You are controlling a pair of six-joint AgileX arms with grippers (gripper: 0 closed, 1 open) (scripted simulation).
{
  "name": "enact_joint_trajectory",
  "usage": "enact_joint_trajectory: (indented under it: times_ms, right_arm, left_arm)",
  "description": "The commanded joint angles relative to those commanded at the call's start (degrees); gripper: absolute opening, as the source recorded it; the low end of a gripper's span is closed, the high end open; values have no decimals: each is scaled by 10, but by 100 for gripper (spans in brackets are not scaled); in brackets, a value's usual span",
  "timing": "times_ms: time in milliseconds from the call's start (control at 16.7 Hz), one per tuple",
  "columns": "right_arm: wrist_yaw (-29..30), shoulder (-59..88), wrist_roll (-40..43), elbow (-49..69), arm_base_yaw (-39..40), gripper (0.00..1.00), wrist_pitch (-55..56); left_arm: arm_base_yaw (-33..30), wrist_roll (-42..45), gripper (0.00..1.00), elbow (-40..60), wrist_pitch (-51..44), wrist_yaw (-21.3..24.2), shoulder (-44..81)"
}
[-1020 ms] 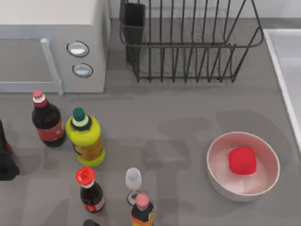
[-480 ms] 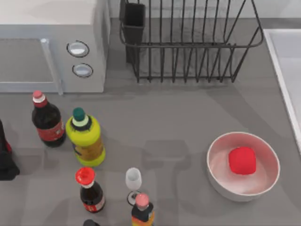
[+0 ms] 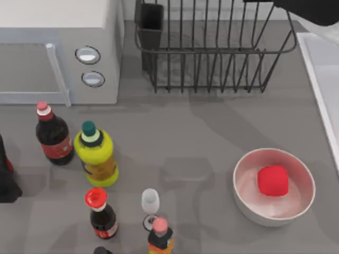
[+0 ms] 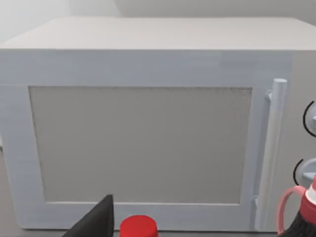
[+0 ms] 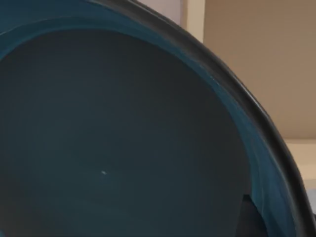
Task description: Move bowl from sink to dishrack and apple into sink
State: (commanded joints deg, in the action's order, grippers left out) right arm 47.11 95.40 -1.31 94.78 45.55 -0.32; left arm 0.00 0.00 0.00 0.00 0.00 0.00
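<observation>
The teal-blue bowl (image 5: pixel 123 138) hangs right in front of the right wrist camera, with a beige wall behind it, and my right gripper is shut on it. In the top view, a dark part of my right arm (image 3: pixel 312 10) reaches in at the far right corner, above the right end of the black wire dishrack (image 3: pixel 212 50). The pale sink (image 3: pixel 324 63) lies along the right edge. The red apple (image 3: pixel 273 180) rests inside a white bowl (image 3: pixel 244 198) at the front right. My left arm is parked at the left, facing the microwave (image 4: pixel 148 138).
A white microwave (image 3: pixel 58 53) stands at the back left. The rack's utensil cup (image 3: pixel 151 21) is at its left corner. Several bottles (image 3: pixel 53 135) (image 3: pixel 96 156) (image 3: pixel 100 211) (image 3: pixel 160 238) and a small glass (image 3: pixel 150 203) crowd the front left.
The dark shape of my right arm has come into the top view's far right corner, over the dishrack's right end. Shadows on the table have shifted. Apple, white bowl and bottles are unmoved.
</observation>
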Motion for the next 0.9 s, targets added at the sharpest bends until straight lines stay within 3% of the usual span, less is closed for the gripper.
enact_joint_trajectory:
  times_ms: [480,900]
  right_arm:
    - [-10,30,0,-16,-11,0,38]
    - [-59,158,0,-120,-61,0,290]
  left_arm:
    - [0,0,100,0,0,0,0]
    - [0,0,100,0,0,0,0]
